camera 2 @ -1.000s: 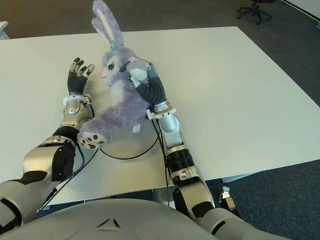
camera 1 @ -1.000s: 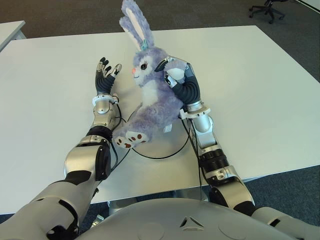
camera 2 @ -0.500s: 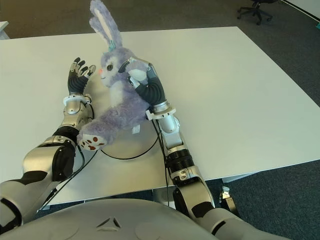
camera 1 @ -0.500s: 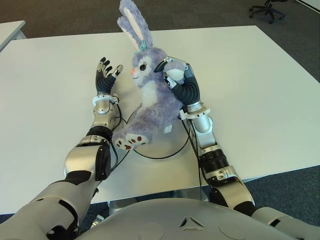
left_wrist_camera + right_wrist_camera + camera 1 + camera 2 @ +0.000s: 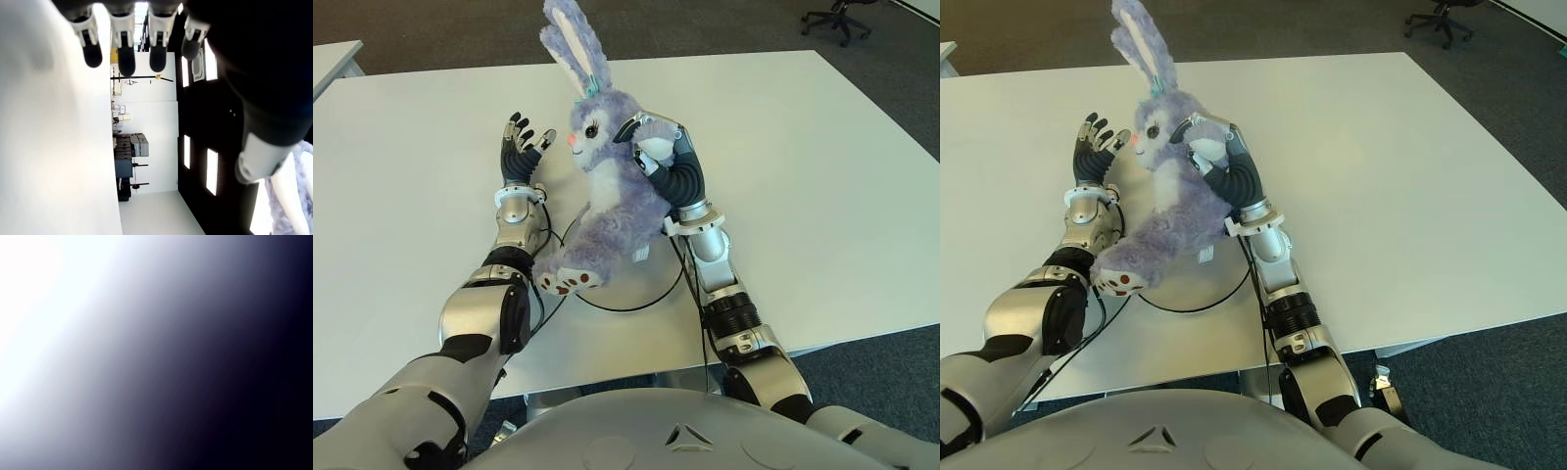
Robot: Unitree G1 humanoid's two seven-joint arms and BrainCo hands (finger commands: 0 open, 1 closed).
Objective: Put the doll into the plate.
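Right hand holds the purple bunny doll.
The right hand (image 5: 658, 152) squeezes the bunny doll (image 5: 607, 186) above the worktop (image 5: 822, 166) middle. The left hand (image 5: 521, 147), fingers spread, holds nothing beside it.

An office or lab room — a wide white table (image 5: 822, 157) stands on dark grey carpet (image 5: 440, 22), with a wheeled office chair (image 5: 837, 18) off at the far corner and a second pale table's edge (image 5: 333, 59) to the left — and shelving shows in the left wrist view.
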